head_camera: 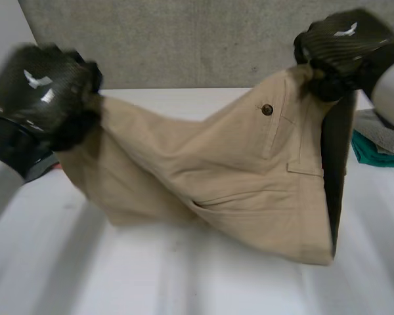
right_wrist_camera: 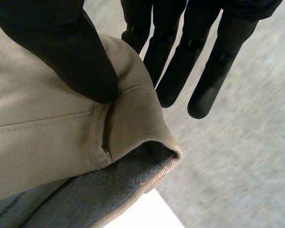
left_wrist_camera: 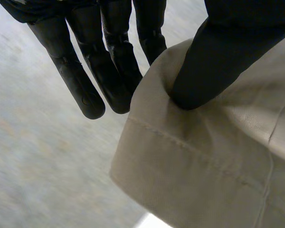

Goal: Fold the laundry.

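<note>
A white table is seen in the head view, with much free surface in front of the hanging cloth and at both its sides. Behind its far edge a grey wall is seen.

A pair of beige trousers is held up over the middle of the table, stretched between the two hands. The lowest edge hangs down at the table surface; whether it touches there cannot be told.

The left hand is raised at the left end of the trousers. In the left wrist view a leg hem is pinched: the thumb is pressed into the cloth, and the straight fingers are laid at the other side of the edge.

The right hand is higher, near the far edge of the table. In the right wrist view the waistband is grasped between the thumb and the straight fingers, and a grey-blue lining is shown inside the band.

Folded cloths, grey on green, are lying on the table beside the right arm, partly cut off and partly hidden by it.

A brown button is seen near the waist, above a pocket. A white mark is carried on the back of each hand, but nothing can be read in it.
</note>
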